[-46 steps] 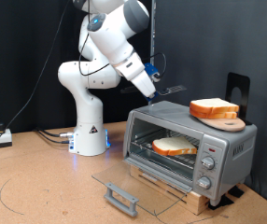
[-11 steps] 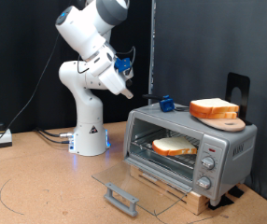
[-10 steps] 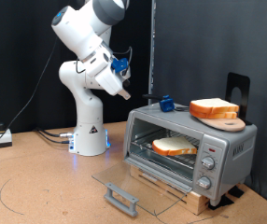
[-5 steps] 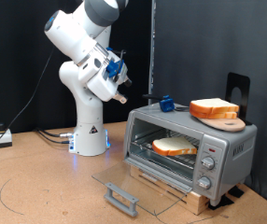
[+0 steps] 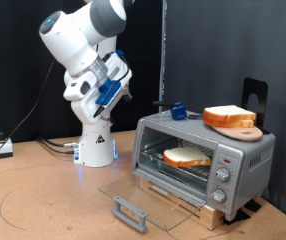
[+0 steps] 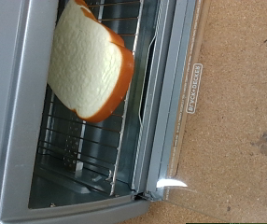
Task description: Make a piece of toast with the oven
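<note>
we see the oven with its door dropped open, the piece of toast lying on its rack. the gripper hangs well apart above; its fingers are parted.

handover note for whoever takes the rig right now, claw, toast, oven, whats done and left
Claw: raised in the air to the exterior view's left of the oven, nothing between its fingers.
Toast: lying on the rack inside the oven.
Second slice: on the board on top of the oven.
Door: folded down, fully open.
Done: toast loaded.
Left: door not yet shut; knobs show no sign of use that I can tell.
</note>
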Robot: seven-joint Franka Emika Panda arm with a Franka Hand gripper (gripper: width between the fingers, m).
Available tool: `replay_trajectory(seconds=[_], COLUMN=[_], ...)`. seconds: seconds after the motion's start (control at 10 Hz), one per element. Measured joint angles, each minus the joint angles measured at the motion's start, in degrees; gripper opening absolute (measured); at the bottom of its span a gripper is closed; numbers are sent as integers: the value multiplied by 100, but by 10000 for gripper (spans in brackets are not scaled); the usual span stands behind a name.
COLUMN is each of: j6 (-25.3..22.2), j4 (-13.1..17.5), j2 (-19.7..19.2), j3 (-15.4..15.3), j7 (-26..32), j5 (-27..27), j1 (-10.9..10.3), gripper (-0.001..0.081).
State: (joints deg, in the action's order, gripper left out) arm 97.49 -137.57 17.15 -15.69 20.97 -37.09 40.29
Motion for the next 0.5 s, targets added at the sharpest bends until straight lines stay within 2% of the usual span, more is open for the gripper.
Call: replay_trajectory(seconds=[0.1,0.2,0.3,0.5], j6=[42,-175,-450,-610], j4=[-19,37,204,547], j2=[15,-33,-219,-756], j3=[-4,17,67,167], j7=[25,36,34,17], j5=[-25,76,214,293], j1=[-2,4,39,145], gripper=[807,807,807,807])
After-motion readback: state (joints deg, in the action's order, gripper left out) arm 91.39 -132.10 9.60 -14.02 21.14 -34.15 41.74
